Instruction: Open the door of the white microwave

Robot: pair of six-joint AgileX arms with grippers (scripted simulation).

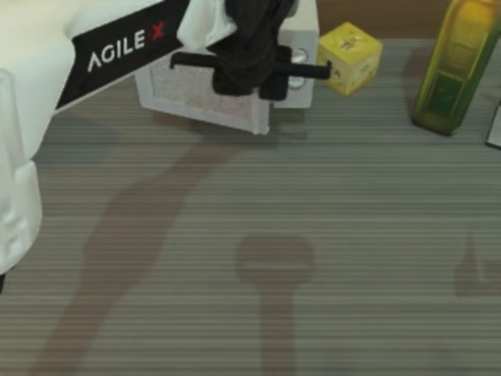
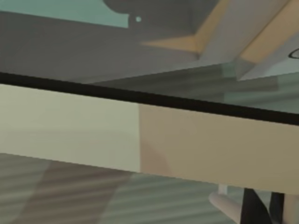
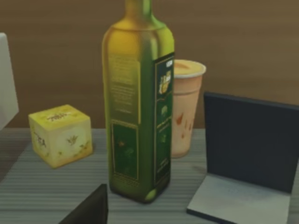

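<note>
One arm is at work: the left arm reaches in from the upper left of the top view, and the left gripper (image 1: 250,66) hangs over the white microwave (image 1: 301,27) at the upper middle of the frame. Its thin black fingers (image 1: 309,70) are close together, gripping nothing. The door (image 1: 200,92) stands slightly swung out from the oven's front; the interior is hidden. Right of the microwave sits a yellow cube (image 1: 349,57), and at the upper right a green bottle (image 1: 456,66), contents unclear. In the right wrist view an orange cup (image 3: 186,107) stands behind the bottle, beside a dark laptop (image 3: 250,144). Whether the right gripper (image 3: 88,210) is open, I cannot tell.
</note>
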